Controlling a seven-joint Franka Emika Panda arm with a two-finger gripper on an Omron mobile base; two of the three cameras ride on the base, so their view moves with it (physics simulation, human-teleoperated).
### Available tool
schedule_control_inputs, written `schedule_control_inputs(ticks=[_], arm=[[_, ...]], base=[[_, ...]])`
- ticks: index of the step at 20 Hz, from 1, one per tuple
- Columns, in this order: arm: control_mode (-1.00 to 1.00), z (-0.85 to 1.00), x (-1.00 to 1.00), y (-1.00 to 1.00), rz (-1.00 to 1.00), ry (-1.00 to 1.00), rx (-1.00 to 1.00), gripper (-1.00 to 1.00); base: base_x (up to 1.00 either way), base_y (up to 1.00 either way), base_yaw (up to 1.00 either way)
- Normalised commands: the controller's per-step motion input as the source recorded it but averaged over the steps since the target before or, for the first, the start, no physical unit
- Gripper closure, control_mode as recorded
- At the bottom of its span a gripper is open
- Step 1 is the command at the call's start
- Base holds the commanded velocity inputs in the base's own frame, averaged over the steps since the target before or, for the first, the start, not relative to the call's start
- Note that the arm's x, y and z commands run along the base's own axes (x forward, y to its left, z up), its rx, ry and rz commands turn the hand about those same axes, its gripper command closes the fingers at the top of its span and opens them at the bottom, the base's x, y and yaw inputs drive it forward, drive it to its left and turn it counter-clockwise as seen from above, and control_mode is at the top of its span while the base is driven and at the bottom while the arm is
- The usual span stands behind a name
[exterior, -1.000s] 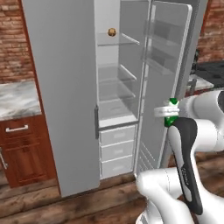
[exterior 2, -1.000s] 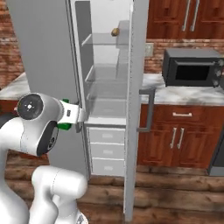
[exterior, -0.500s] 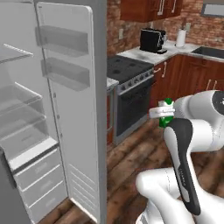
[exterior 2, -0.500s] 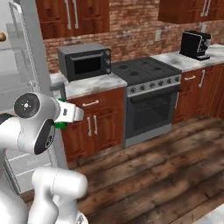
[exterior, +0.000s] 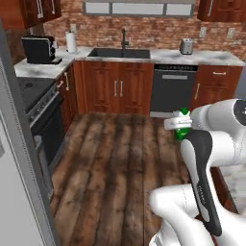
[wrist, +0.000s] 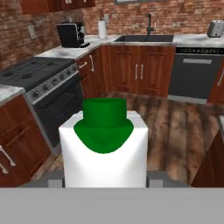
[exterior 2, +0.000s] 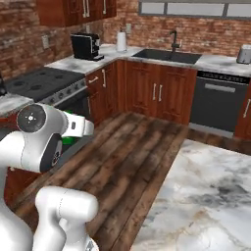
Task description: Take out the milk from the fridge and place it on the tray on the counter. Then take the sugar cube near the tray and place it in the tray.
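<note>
The milk (wrist: 104, 148) is a white carton with a green cap, and it stands upright between my dark fingers (wrist: 54, 179). My gripper (wrist: 105, 180) is shut on it. In the left base view the milk (exterior: 182, 129) shows green beside the gripper (exterior: 177, 124), held at chest height over the wooden floor. From the right base the milk (exterior 2: 67, 140) peeks out under the gripper (exterior 2: 78, 128). A grey edge of the fridge (exterior: 19, 182) runs down the left. The marble counter (exterior 2: 206, 191) lies at the lower right. The tray and the sugar cube are out of view.
A stove (exterior 2: 39, 83) stands to the left, with a black coffee machine (exterior 2: 86, 45) behind it. Along the back wall are a sink (exterior: 120, 53), a dark dishwasher (exterior: 171, 91) and a toaster (exterior: 187, 46). Wooden floor (exterior: 120, 163) lies open ahead.
The base has kept turning right, so the whole scene shifted left: the open fridge left the picture, and the sink wall and marble counter came in. The milk stays in the gripper.
</note>
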Motion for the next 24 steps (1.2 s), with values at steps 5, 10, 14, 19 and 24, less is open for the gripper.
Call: schedule_control_inputs(ticks=[5, 10, 14, 19, 24], arm=[[1.0, 0.0, 0.0, 0.0, 0.0, 0.0, 0.0, 1.0], [1.0, 0.0, 0.0, 0.0, 0.0, 0.0, 0.0, 1.0], [1.0, 0.0, 0.0, 0.0, 0.0, 0.0, 0.0, 1.0], [1.0, 0.0, 0.0, 0.0, 0.0, 0.0, 0.0, 1.0], [1.0, 0.0, 0.0, 0.0, 0.0, 0.0, 0.0, 1.0]], base=[[-0.06, 0.0, -0.94], [-0.6, -0.03, -0.62], [-0.6, 0.0, -0.5], [0.45, 0.22, -0.29], [-0.44, 1.0, -0.16]])
